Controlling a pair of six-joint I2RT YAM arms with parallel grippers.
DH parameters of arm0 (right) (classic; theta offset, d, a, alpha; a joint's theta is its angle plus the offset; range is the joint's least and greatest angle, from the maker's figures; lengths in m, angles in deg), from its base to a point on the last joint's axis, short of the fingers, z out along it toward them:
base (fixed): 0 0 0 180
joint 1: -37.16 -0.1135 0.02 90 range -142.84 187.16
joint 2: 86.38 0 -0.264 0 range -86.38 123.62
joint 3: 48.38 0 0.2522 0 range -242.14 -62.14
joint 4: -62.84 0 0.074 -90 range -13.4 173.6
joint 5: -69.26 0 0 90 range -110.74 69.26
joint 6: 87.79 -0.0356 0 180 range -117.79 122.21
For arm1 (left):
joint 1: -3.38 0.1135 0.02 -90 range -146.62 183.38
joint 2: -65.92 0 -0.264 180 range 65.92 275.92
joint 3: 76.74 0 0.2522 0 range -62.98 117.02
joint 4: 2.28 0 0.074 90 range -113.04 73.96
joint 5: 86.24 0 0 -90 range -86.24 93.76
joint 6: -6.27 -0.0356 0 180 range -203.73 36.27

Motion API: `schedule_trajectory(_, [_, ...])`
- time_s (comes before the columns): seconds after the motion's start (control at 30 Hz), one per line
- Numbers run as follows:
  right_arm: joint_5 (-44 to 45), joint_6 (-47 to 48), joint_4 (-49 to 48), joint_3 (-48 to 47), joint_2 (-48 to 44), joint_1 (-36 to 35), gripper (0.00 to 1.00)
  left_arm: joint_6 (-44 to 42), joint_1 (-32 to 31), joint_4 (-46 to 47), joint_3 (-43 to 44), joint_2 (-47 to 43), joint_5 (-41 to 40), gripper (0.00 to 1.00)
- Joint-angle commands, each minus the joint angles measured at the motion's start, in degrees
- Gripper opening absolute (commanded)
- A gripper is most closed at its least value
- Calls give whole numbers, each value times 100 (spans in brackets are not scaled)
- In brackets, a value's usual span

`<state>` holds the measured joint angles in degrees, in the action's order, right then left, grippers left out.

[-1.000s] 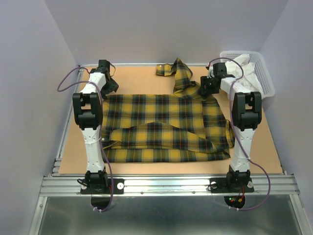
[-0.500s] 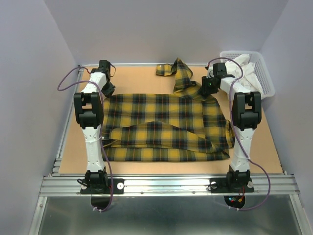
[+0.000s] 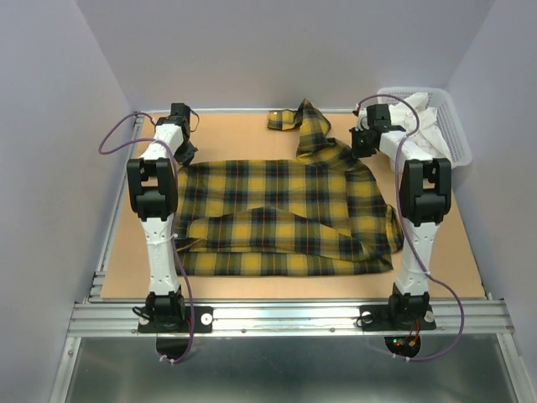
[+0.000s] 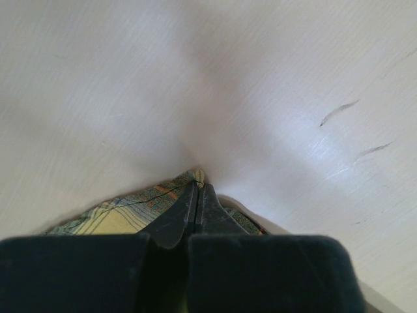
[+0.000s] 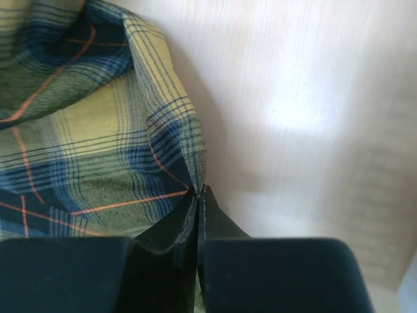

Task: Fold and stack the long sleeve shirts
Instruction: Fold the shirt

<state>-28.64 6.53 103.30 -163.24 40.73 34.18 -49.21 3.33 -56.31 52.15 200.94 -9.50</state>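
A yellow and dark plaid long sleeve shirt (image 3: 277,210) lies spread across the middle of the brown table (image 3: 235,134), its near part folded over and one sleeve (image 3: 306,122) trailing toward the back. My left gripper (image 3: 182,156) is at the shirt's far left corner. In the left wrist view that gripper (image 4: 197,189) is shut on a tip of the plaid cloth (image 4: 117,215). My right gripper (image 3: 361,143) is at the far right corner. Seen from the right wrist, this gripper (image 5: 199,192) is shut on the shirt's edge (image 5: 85,130).
A white plastic basket (image 3: 453,126) holding white cloth (image 3: 424,117) stands at the back right, just beyond the right arm. Grey walls close in the table on three sides. A metal rail (image 3: 285,315) runs along the near edge.
Both grippers have shut on the shirt's far corners. The right gripper has shifted slightly back and to the right, drawing its corner with it.
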Motion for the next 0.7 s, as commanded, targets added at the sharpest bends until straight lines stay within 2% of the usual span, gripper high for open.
schedule_trajectory(0.0, [228,61,-77,-156,-809,52,1,-130,85,-95,19,-721,-318,0])
schedule_trajectory(0.33, [122,-141,-191,564,-1557,52,1,-104,111,353,-904,-1636,-309,0])
schedule_trajectory(0.67, [500,-651,-832,2110,-2813,52,1,186,111,994,-2775,-3165,-46,0])
